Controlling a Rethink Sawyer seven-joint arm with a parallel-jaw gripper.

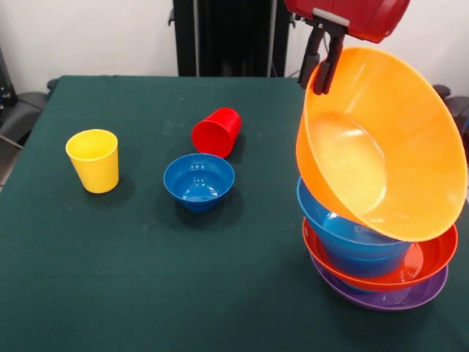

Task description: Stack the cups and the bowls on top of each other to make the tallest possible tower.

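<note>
My gripper [321, 72] comes down at the top right and is shut on the upper rim of the huge orange bowl [388, 147]. That bowl is tilted steeply, its opening facing the camera, and its lower side rests on the tower. The tower is a purple bowl [388, 298] lowest, a red-orange bowl [432, 260] in it, and a blue bowl [352, 235] above. A small blue bowl [198, 180] stands upright mid-table. A red cup [217, 132] lies on its side just behind it. A yellow cup [92, 160] stands upright at the left. The pinkish-red cup and the other blue bowls are hidden.
The green table [110, 293] has its right edge close to the tower. The robot's black pedestal [227, 37] stands behind the table's far edge.
</note>
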